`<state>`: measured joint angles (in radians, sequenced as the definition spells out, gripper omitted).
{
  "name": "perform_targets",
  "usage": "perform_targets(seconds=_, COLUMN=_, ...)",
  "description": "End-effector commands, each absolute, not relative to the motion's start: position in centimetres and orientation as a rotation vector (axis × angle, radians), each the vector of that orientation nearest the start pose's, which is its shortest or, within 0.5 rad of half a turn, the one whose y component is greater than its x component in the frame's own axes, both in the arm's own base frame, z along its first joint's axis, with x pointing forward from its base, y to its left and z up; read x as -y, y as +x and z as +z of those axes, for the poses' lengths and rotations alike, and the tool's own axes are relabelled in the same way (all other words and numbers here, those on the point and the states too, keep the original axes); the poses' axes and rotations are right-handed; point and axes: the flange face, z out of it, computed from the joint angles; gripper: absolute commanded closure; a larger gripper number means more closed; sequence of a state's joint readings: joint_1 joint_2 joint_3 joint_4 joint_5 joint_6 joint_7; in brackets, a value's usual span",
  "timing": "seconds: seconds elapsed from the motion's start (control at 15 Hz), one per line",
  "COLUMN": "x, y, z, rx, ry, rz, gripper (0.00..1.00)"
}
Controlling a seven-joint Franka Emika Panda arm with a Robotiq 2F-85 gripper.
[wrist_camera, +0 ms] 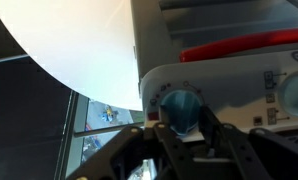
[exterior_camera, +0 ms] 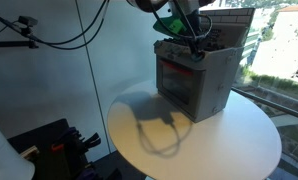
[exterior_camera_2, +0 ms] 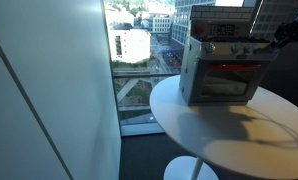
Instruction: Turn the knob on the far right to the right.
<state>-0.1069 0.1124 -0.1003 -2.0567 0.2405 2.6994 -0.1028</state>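
Standing here by the round white table (exterior_camera: 224, 140), I see the arm reaching down over the top of the toaster oven (exterior_camera: 194, 82), and the gripper (exterior_camera: 194, 38) sits right at the oven's control strip. In an exterior view the gripper (exterior_camera_2: 282, 35) comes in against the end of that strip, with the oven (exterior_camera_2: 221, 75) spreading away from it across the table (exterior_camera_2: 219, 135) and the window (exterior_camera_2: 139, 55) well beyond it on the far side.

The wrist view is where the detail is. The gripper (wrist_camera: 182, 128) has its two dark fingers (wrist_camera: 217, 140) standing on either side of a round, blue-grey knob (wrist_camera: 179, 105), which lies straight ahead of the tool, between the fingertips. The fingers sit tight beside the knob's flanks, with no clear gap showing. Whether the pads are actually pinching it or only bracketing it I cannot tell from these pictures, as the contact is blurred and partly hidden by the fingers themselves.

Off to one side of the gripper, a second knob (wrist_camera: 294, 95) shows at the frame's edge, apart from the tool and untouched. Past the gripped end of the panel, further from the tool, runs the red door handle (wrist_camera: 239, 45) on the oven front, and beyond that the pale table surface (wrist_camera: 59, 40) fills the corner
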Motion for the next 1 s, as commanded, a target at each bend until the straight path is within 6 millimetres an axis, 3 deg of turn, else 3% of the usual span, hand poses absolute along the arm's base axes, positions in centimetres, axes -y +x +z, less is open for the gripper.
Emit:
perform_targets(seconds=0.0, x=13.61, y=60.34, z=44.67, rx=-0.421, ry=-2.922, rz=-0.852, gripper=0.66)
perform_targets(seconds=0.47, x=13.87, y=60.27, z=44.64, rx=-0.433, ry=-2.920, rz=-0.851, gripper=0.85)
perform_targets(seconds=0.53, x=13.83, y=60.23, z=44.74, rx=-0.436, ry=-2.918, rz=-0.854, gripper=0.93)
perform_targets(seconds=0.93, x=13.95, y=60.03, z=44.65, rx=-0.467, ry=-2.904, rz=-0.850, gripper=0.94)
